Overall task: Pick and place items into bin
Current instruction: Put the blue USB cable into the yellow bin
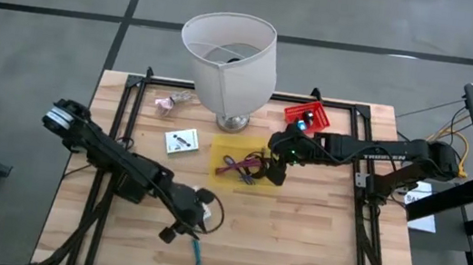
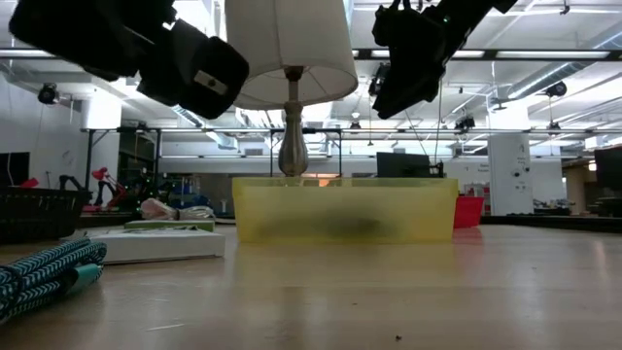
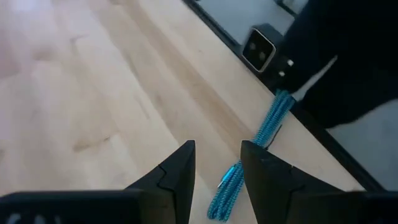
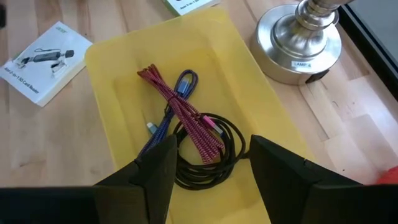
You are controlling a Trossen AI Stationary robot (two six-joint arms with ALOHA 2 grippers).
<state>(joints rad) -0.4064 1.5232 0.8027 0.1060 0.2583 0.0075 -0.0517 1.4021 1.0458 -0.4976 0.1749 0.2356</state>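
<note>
A teal braided cable [image 1: 198,263] lies on the wooden table near its front edge; it also shows in the low view [image 2: 49,272] and the left wrist view [image 3: 249,162]. My left gripper [image 1: 190,229] hovers above the cable's end, open and empty [image 3: 217,177]. A yellow bin [image 1: 227,150] holds a magenta braided cable [image 4: 180,109], a purple-blue cable [image 4: 185,81] and a coiled black cable [image 4: 208,152]. My right gripper [image 1: 270,169] hangs open and empty over the bin's right part [image 4: 217,180], well above it in the low view [image 2: 408,58].
A white lamp with a big shade [image 1: 231,59] stands just behind the bin, its metal base [image 4: 298,40] by the bin's far corner. A white card-reader box lies left of the bin. A red object [image 1: 305,116] and a pinkish wrapper [image 1: 172,101] lie farther back.
</note>
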